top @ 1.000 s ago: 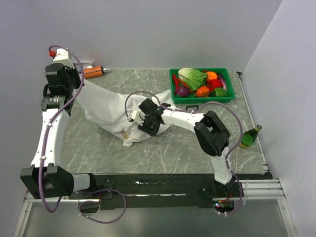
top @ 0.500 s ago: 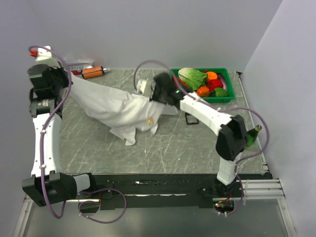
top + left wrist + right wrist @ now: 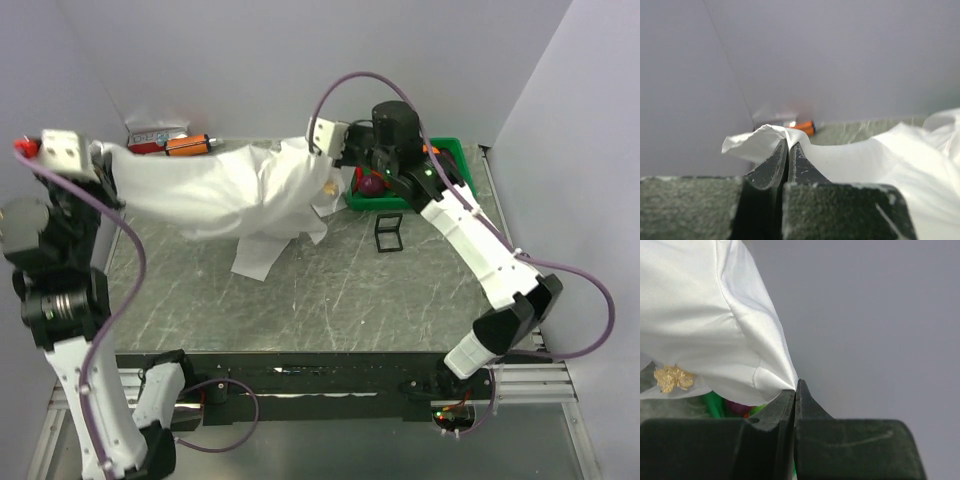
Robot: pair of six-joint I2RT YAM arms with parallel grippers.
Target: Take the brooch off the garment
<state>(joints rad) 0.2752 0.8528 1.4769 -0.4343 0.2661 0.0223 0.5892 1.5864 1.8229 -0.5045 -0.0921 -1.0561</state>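
A white shirt (image 3: 215,195) is held stretched above the marbled desk (image 3: 340,300) between the two arms, with a lower flap hung down toward the desk (whether it touches cannot be told). The left jaws are seen pressed together on a fold at the cloth's far-left edge. The right jaws are likewise clamped on a thin sliver of hem at the shirt's right end. The brooch (image 3: 673,378), a small gold star-like pin, is fastened to the shirt just beside the right jaws, on the cloth hanging below the pinched hem, and is touched by neither pair. A green basket (image 3: 458,148) of vegetables is partly hidden behind the right arm. A small black stand (image 3: 388,232) is set near it, and an orange object (image 3: 187,145) is laid at the desk's back left.
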